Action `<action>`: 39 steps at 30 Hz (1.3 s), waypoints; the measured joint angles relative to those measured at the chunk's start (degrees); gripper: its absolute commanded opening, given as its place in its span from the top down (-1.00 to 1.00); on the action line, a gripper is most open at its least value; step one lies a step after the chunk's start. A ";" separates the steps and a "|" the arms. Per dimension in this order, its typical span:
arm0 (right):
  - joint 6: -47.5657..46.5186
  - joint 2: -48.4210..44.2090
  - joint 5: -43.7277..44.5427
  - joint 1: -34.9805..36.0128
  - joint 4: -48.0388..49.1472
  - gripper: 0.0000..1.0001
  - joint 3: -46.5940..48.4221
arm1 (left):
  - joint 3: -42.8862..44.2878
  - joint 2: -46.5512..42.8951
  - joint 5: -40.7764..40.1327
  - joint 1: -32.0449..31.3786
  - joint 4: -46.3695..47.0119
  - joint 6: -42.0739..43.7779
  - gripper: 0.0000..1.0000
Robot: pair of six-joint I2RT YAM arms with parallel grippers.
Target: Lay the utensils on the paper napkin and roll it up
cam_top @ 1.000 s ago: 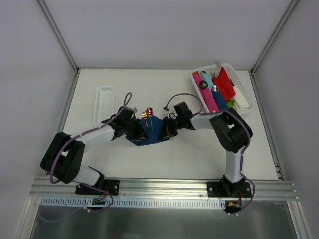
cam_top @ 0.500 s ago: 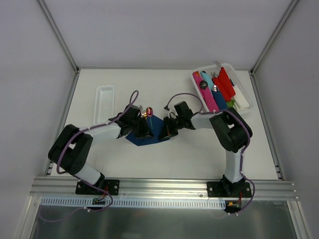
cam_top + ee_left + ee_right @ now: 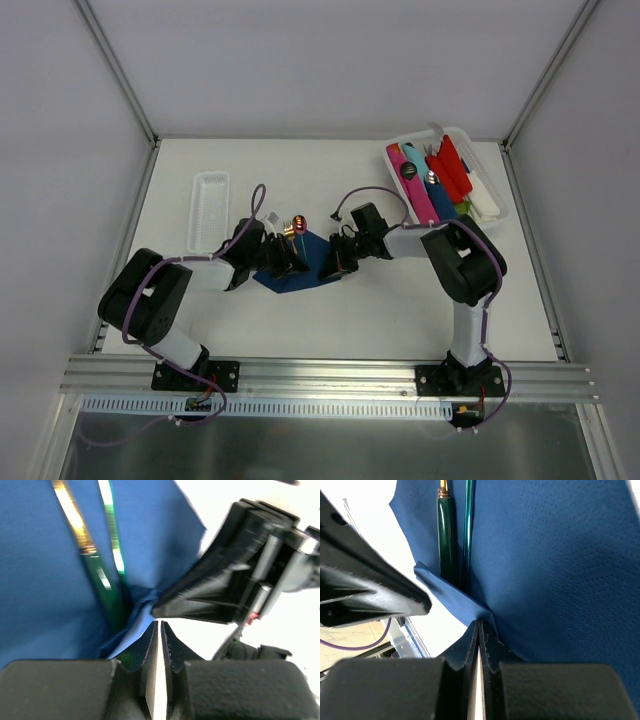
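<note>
White tabletop point(image 3: 380, 310) fills the cell, and everything that matters sits around the paper napkin point(image 3: 310, 262), a dark blue sheet near its middle. The utensils point(image 3: 293, 229) lie on the napkin. Their handles rest side by side on the paper and their copper heads poke out past its far edge. To my eye the placing part looks done, and they are lined up so the paper can wrap along their length.

The right gripper point(image 3: 334, 264) comes in low from the napkin's right side. Its fingers point(image 3: 489, 645) are pressed together on a raised crease of the paper just beside the handles. I take that pinch as the start of the roll, lifting an edge so it can fold over the metal.

The left gripper point(image 3: 287, 264) reaches in from the napkin's left side, its tip very near the other's. Its fingers point(image 3: 150, 645) are drawn almost together, with only a thin slit between them. The crumpled corner touches them, but I cannot tell whether any paper is caught.

A narrow white tray point(image 3: 208, 200) lies well off to the napkin's left. A bin point(image 3: 391, 153) of coloured plastic items sits well apart to its far right, and neither plays a part here.

Thin paper like this could tear or slip if the two tips pull against each other.
</note>
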 measured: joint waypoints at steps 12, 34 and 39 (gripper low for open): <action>-1.07 0.46 0.02 -1.01 -2.43 0.92 1.60 | -0.44 0.44 3.93 0.28 5.57 -0.09 0.99; -2.19 0.57 -0.09 -1.05 -3.54 0.92 2.19 | 0.90 9.81 3.30 1.77 9.40 -4.09 1.00; -2.36 0.57 -0.11 -1.05 -3.54 0.92 2.19 | 0.81 9.90 3.28 2.16 10.58 -4.61 1.00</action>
